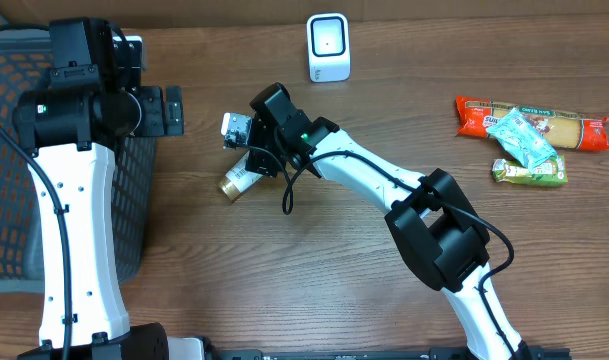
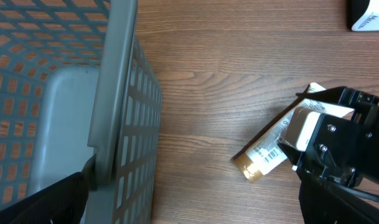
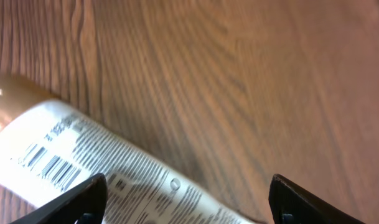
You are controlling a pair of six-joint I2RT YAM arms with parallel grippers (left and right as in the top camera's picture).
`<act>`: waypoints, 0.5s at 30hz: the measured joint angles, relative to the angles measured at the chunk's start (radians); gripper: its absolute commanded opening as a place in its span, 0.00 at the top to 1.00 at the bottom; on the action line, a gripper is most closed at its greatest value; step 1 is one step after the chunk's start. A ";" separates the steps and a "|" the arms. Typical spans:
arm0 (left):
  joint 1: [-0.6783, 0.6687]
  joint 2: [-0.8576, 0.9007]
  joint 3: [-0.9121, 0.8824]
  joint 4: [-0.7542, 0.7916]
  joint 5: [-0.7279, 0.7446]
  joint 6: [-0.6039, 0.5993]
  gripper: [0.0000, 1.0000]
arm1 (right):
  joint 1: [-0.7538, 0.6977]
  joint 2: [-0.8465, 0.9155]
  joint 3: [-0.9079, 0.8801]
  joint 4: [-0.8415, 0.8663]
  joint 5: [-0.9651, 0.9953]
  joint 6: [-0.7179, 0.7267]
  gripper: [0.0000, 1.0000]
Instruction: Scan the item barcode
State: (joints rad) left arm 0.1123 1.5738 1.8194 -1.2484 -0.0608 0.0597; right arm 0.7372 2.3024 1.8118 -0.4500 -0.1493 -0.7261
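Straddles tube (image 1: 236,180), left of centre, with right gripper (image 1: 252,155) spread wide and empty; has yet to present barcode (image 3: 49,163) to scanner (image 1: 328,47), top centre.

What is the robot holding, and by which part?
Nothing. The right gripper hangs open over the tube, which lies on the table; the left gripper is open and empty by the basket.

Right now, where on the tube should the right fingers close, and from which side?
Probably across the tube mid-body, from above. It lies flat on the table, so only its long sides are free; staying clear of the barcode by the gold cap keeps it scannable.
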 measured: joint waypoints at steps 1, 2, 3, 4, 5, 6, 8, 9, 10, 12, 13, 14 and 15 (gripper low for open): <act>0.000 0.000 0.000 0.000 0.000 0.000 0.01 | -0.002 0.000 0.000 -0.024 0.000 -0.001 0.16; 0.000 0.000 0.000 0.000 0.000 0.000 0.00 | -0.006 0.000 0.001 -0.051 0.000 -0.003 0.16; 0.000 0.000 0.000 0.000 0.000 0.000 0.00 | -0.010 0.000 0.001 -0.077 0.000 -0.003 0.15; 0.000 0.000 0.000 0.000 0.000 0.000 0.01 | -0.016 0.000 0.001 -0.117 0.000 -0.004 0.15; 0.000 0.000 0.000 0.000 0.000 0.000 0.00 | -0.020 0.000 0.001 -0.148 0.002 -0.008 0.15; 0.000 0.000 0.000 0.000 0.000 0.000 0.01 | -0.025 0.000 0.001 -0.179 0.004 -0.014 0.15; 0.000 0.000 0.000 0.000 0.000 0.000 0.00 | -0.035 0.001 0.000 -0.219 0.002 -0.039 0.16; 0.000 0.000 0.000 0.000 0.000 0.000 0.00 | -0.037 0.001 0.001 -0.226 0.000 -0.055 0.16; 0.000 0.000 0.000 0.000 0.000 0.000 0.00 | -0.039 0.001 0.001 -0.229 0.000 -0.075 0.16; 0.000 0.000 0.000 0.000 0.000 0.000 0.01 | -0.040 0.001 0.001 -0.223 0.002 -0.109 0.16; 0.000 0.000 0.000 0.000 0.000 0.000 0.00 | -0.040 0.001 0.001 -0.214 0.006 -0.129 0.17; 0.000 0.000 0.000 0.000 0.000 0.000 0.00 | -0.040 0.001 0.000 -0.201 0.014 -0.148 0.17; 0.000 0.000 0.000 0.000 0.000 0.000 0.00 | -0.040 0.001 0.000 -0.185 0.024 -0.169 0.18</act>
State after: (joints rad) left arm 0.1123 1.5738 1.8194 -1.2488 -0.0605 0.0597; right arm 0.6971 2.3035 1.8122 -0.6350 -0.1253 -0.8948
